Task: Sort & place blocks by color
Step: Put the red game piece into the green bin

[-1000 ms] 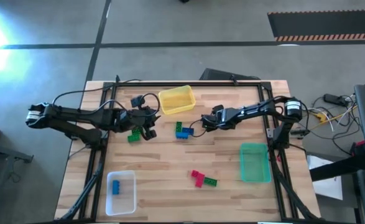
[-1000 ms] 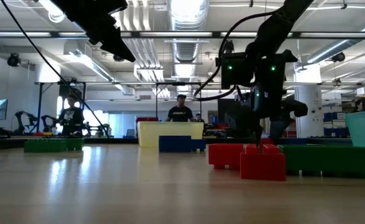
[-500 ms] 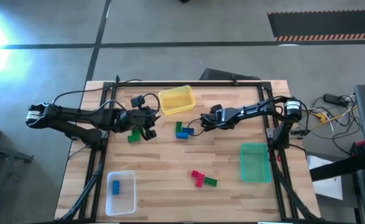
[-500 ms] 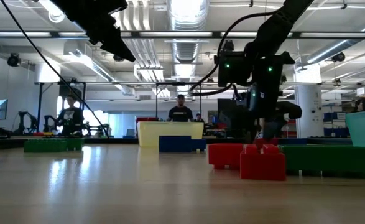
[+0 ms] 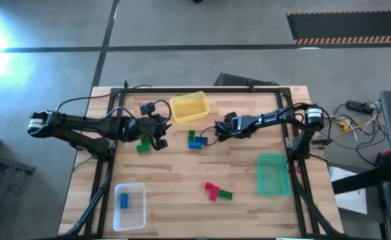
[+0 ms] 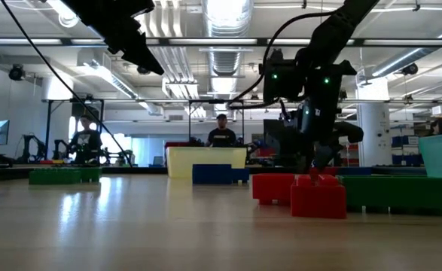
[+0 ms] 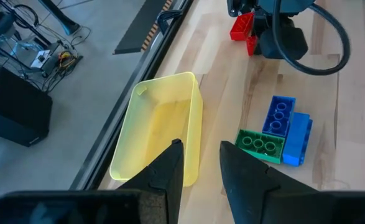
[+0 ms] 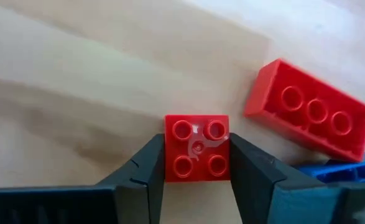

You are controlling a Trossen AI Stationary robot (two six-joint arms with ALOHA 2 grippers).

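Observation:
My right gripper stands low over the table's middle, its fingers on a small square red block. A longer red block lies beside it, and a blue one shows at the edge. A blue and green block cluster rests flat on the table just left of that gripper. My left gripper hovers mostly closed near a green block, holding nothing. Two more red blocks and a green one lie near the front. One blue block sits in the clear bin. My right gripper holds the small red block by two opposite side walls, pinched between its two fingers. The fingers come from above, pointing down. The block is studs up and level; whether it is lifted clear of the table I cannot tell.
A yellow bin stands at the far middle, a translucent green bin at the right and a clear bin at the near left. Bare wood lies between them. People stand in the room behind.
My right gripper has shifted slightly toward the table's left and settled around the small red block. The blocks and bins on the table have stayed where they were.

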